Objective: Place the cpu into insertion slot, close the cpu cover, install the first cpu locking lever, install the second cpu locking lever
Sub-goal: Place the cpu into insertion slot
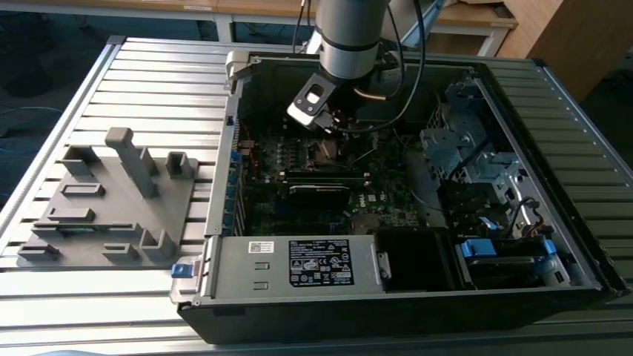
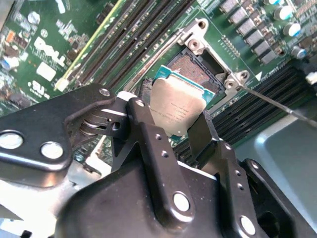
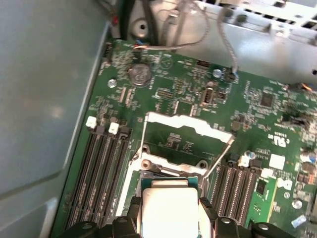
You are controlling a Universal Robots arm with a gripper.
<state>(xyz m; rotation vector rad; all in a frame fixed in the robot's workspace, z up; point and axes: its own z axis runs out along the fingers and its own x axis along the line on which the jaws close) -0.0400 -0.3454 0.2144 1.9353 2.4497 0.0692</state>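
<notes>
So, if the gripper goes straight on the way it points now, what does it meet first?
Probably the square silver-rimmed insertion slot on the green board; the flat silver-grey cpu held in the gripper would touch it first. Depth is unclear.

Dull silver metal-topped cpu (image 2: 177, 107)

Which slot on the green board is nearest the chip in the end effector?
The square socket with the dark centre and silvery rim; the long black memory slots lie to its sides. The end effector grips the chip.
</notes>
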